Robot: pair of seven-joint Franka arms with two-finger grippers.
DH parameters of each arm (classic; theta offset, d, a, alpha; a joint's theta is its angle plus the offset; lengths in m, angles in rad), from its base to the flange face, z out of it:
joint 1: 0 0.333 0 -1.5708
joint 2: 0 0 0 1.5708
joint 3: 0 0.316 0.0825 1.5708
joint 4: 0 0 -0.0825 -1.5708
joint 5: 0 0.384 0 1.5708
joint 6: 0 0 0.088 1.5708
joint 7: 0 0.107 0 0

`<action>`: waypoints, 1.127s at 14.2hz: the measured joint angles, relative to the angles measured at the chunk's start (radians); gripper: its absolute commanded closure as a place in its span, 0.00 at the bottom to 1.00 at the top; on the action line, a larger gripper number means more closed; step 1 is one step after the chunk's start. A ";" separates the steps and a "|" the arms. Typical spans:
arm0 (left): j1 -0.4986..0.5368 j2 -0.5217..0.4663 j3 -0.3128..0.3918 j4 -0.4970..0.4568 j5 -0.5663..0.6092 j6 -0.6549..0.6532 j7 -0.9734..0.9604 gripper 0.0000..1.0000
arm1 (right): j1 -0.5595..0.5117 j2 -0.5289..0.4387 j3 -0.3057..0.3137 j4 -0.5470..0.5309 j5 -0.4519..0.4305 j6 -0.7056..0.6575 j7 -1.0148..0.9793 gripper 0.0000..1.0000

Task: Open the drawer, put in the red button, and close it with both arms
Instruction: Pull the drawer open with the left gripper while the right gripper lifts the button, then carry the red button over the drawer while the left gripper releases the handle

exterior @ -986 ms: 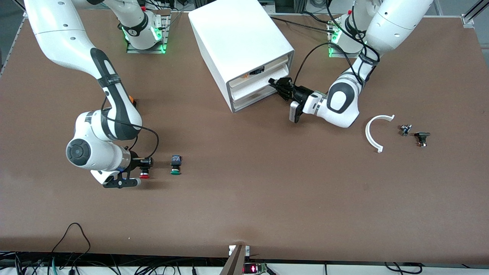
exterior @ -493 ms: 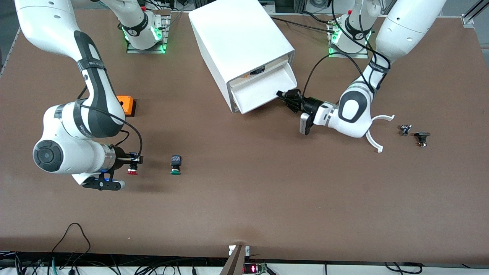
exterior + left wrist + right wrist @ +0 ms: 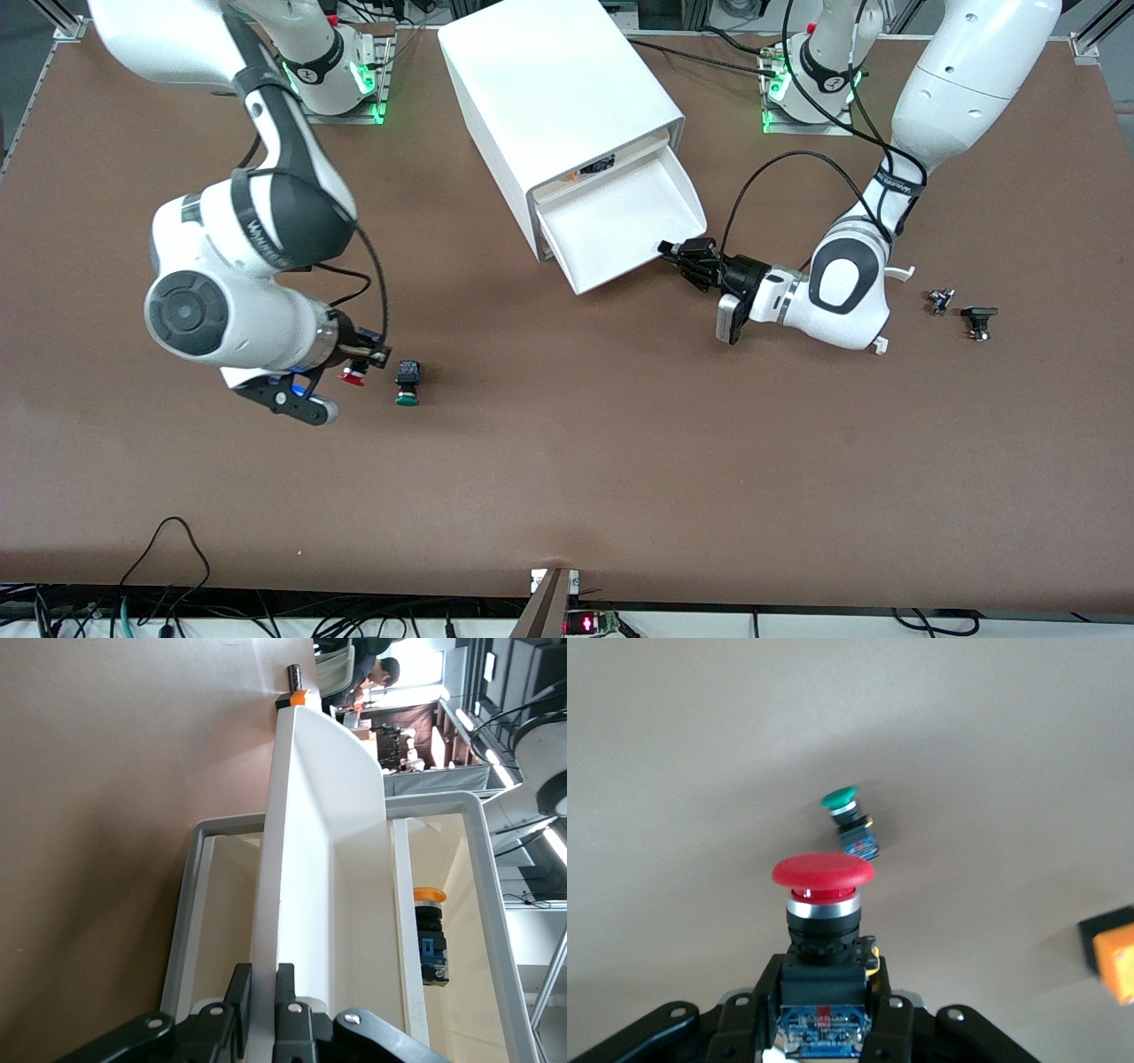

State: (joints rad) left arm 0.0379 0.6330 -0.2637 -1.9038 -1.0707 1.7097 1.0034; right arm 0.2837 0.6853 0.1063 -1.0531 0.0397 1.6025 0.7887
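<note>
The red button [image 3: 823, 873] is clamped by its black body in the right gripper [image 3: 359, 361], up in the air over the table [image 3: 567, 461], just beside the green button [image 3: 407, 383]. The drawer [image 3: 620, 226] stands pulled out of the cabinet [image 3: 554, 89]. The left gripper [image 3: 687, 257] is closed on the drawer's front edge. An orange-capped button [image 3: 431, 935] lies inside the cabinet above the drawer.

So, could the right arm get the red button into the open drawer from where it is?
Probably yes: the right gripper holds the red button, the drawer is pulled out, and the left gripper grips only its front edge.
</note>
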 measured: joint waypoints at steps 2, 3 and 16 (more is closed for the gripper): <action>0.005 0.004 0.000 0.013 0.012 -0.004 -0.024 0.00 | 0.049 0.000 0.000 0.037 0.000 0.001 0.136 1.00; 0.008 0.007 0.001 0.014 0.015 -0.004 -0.035 0.00 | 0.074 -0.001 0.000 0.058 0.000 0.005 0.201 1.00; 0.071 -0.130 0.000 0.188 0.391 -0.036 -0.614 0.00 | 0.376 -0.002 -0.001 0.112 -0.021 0.243 0.938 1.00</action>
State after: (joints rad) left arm 0.1086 0.5033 -0.2632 -1.7157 -0.6800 1.6736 0.3890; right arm 0.6599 0.6832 0.1048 -0.9409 0.0191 1.8459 1.7271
